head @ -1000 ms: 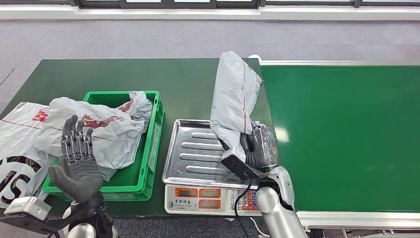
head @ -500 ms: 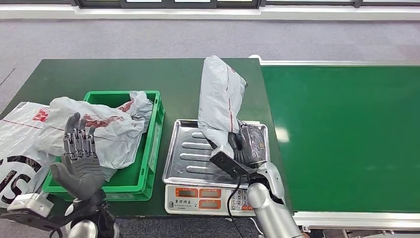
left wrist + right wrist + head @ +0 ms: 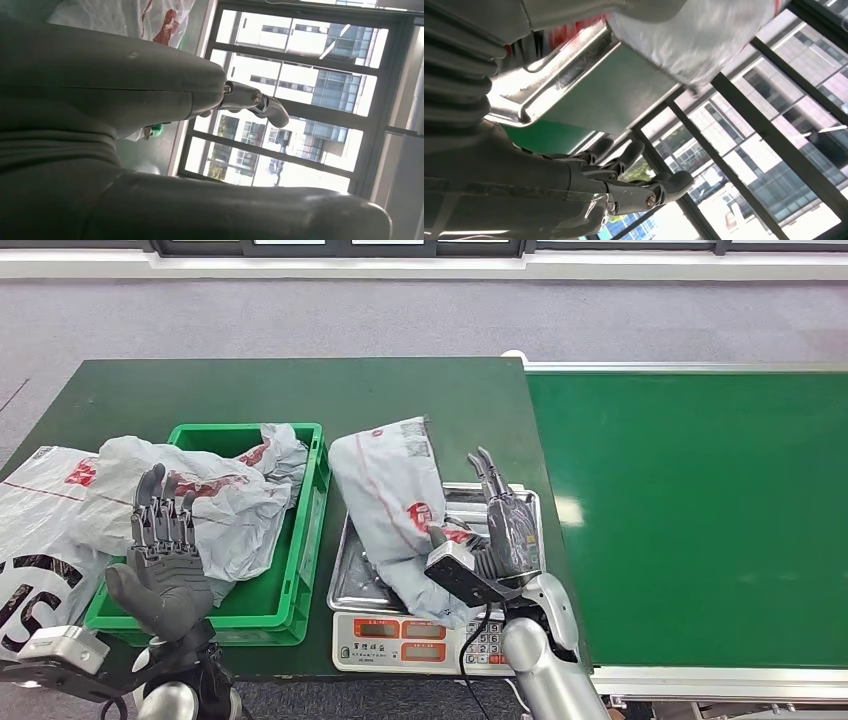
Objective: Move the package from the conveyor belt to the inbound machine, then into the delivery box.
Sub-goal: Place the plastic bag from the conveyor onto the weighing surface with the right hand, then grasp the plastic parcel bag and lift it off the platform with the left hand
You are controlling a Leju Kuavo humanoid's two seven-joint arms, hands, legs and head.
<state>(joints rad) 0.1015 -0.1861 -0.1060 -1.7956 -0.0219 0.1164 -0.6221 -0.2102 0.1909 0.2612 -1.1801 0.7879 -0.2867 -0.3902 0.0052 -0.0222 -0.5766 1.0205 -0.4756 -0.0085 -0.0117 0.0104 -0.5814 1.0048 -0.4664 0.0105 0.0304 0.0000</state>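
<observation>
The grey package (image 3: 395,510) with red markings lies on the steel tray of the scale (image 3: 505,500), slumping over the tray's left side. My right hand (image 3: 505,525) stands just right of it with fingers straight and apart, holding nothing; the right wrist view has the package (image 3: 704,35) above the tray rim (image 3: 574,75) and the hand (image 3: 624,187) with nothing in it. My left hand (image 3: 165,550) is raised, palm toward me and fingers pointing up, in front of the green crate (image 3: 315,510). The conveyor belt (image 3: 700,510) at the right is bare.
Several grey bags (image 3: 215,505) fill the green crate and spill over its left side onto another bag (image 3: 40,530) with dark print. The scale's display and keypad (image 3: 420,635) face me at the table's near edge. Grey floor lies beyond the green table (image 3: 300,390).
The package was upright in my right hand; it has dropped leftward onto the scale tray. My right hand has let go and spread its fingers. The left hand has barely moved.
</observation>
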